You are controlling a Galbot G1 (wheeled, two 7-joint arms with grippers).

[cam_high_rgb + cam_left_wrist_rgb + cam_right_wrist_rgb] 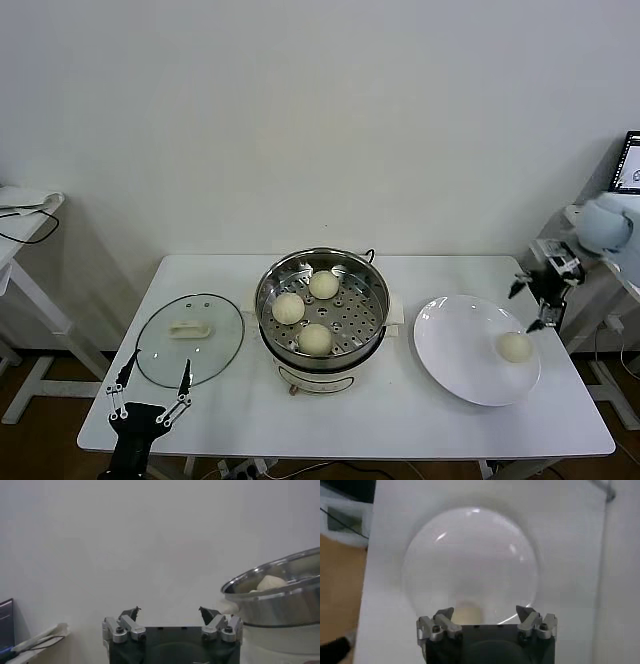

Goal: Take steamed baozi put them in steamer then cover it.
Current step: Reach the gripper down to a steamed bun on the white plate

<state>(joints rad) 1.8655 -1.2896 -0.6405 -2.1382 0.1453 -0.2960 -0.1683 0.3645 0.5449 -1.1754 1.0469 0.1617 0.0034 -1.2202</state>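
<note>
The steamer [322, 305] stands mid-table, a shiny steel pot on a cream base. Three steamed baozi [323, 284] [288, 307] [315, 339] lie on its perforated tray. A further baozi [515, 346] rests on the white plate [455, 350] to the right. My right gripper [527, 308] hangs open just above and behind that bun; the right wrist view shows the bun [466, 614] below the open gripper [485, 612], partly hidden by the gripper body. The glass cover [190, 335] lies flat at the left. My left gripper [152, 385] is open and empty at its near edge. The left wrist view shows the steamer [280, 600].
The white table [400, 420] ends close in front of the left gripper and just right of the plate. A side table [25, 215] stands at the far left. A stand with a screen [630, 165] is at the far right, behind the right arm.
</note>
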